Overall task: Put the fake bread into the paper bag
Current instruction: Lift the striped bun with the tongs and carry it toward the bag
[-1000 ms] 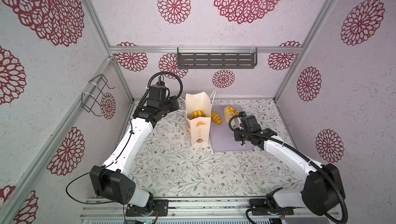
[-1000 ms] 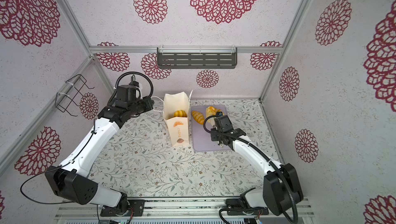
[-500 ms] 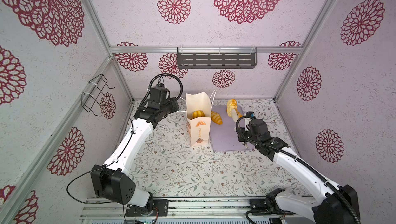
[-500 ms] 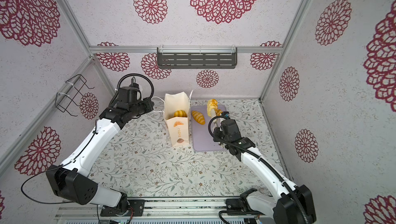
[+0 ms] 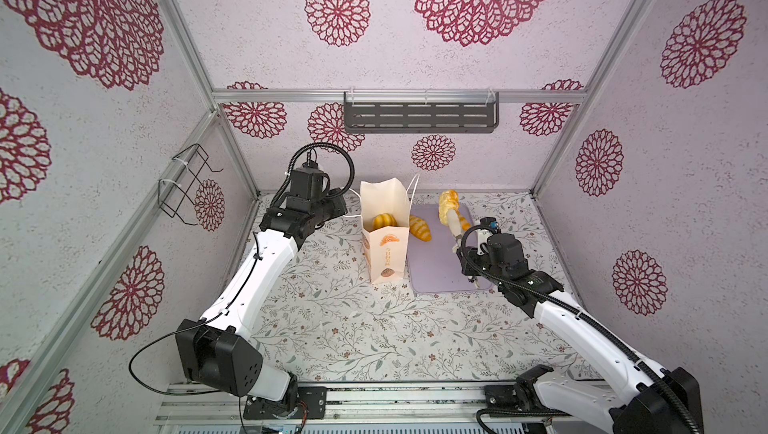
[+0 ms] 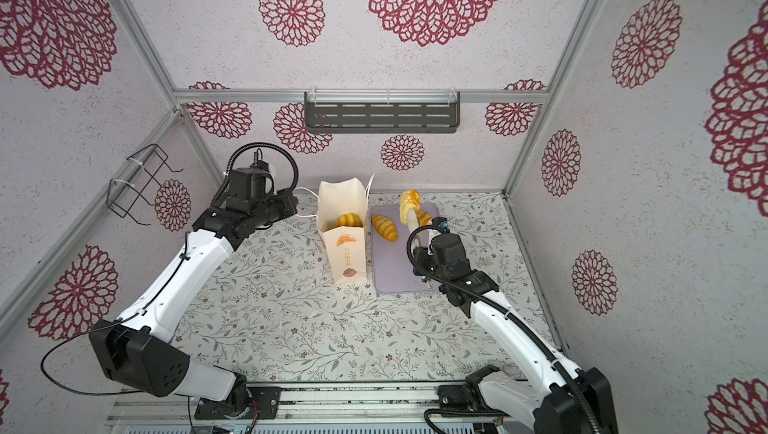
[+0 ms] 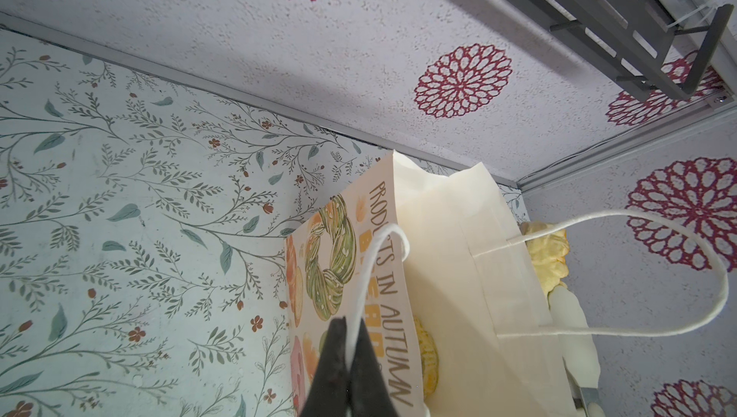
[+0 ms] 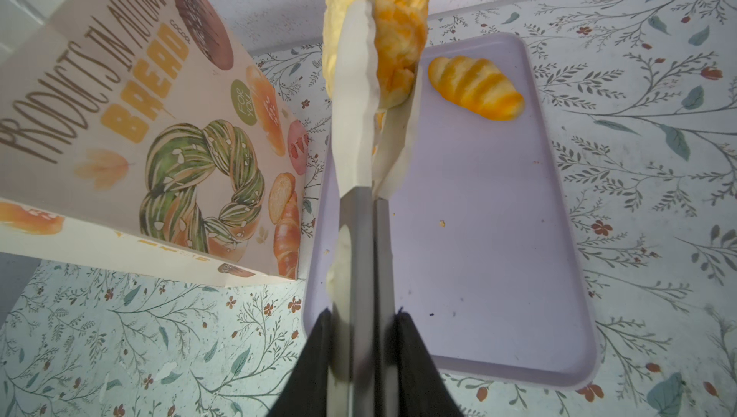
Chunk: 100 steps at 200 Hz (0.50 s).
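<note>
Paper bag (image 5: 384, 245): upright on the tabletop (image 5: 332, 320), mouth open, standing just beside the left edge of the lilac tray (image 5: 440, 274). Seen through the mouth in both top views: one striped golden bagged roll (image 5: 384, 220). Anything deeper in the bag is hidden.

Lilac tray: flat on the tabletop. It carries two striped tray rolls (image 5: 419, 227), lying toward the far end, one on the bag side and one on the right side, and a few crumbs.

Right end effector (image 8: 363, 317): clamped on the handles of the metal tongs (image 8: 359, 235). The tongs' white tips are pinched on the held bread (image 8: 375, 16), a pale yellow and orange piece. It is raised above the far end of the tray, outside the bag.

Left end effector (image 7: 350, 329): jaws together on the bag's cord handle (image 7: 375, 259), at the bag's left side. The opposite handle loop (image 7: 678, 275) hangs free.
</note>
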### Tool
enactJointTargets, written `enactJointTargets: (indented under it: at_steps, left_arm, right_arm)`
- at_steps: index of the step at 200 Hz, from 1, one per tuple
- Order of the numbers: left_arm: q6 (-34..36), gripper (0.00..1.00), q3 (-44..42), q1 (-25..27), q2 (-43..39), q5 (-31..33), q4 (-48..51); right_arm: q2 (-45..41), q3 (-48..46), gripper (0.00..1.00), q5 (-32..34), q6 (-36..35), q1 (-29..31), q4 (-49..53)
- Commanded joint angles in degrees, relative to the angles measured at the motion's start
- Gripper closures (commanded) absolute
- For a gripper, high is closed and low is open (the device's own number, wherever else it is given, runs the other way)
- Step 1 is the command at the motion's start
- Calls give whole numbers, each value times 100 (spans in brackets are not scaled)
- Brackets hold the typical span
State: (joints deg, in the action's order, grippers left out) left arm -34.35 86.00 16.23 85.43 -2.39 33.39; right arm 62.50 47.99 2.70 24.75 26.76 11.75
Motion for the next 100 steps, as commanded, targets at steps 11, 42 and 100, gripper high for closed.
enactJointTargets:
  at_steps: [11, 42, 100]
  left_arm:
    - [76, 100, 58, -12, -80, 20, -60]
    - [81, 100, 50, -9, -84, 45, -60]
    - [87, 100, 66, -11, -61, 72, -43]
  right_arm:
    - [-176, 91, 100, -102, 183, -29, -590]
    - [-247, 82, 100, -241, 155, -20, -733]
    - [-441, 5, 100, -407, 144, -13, -947]
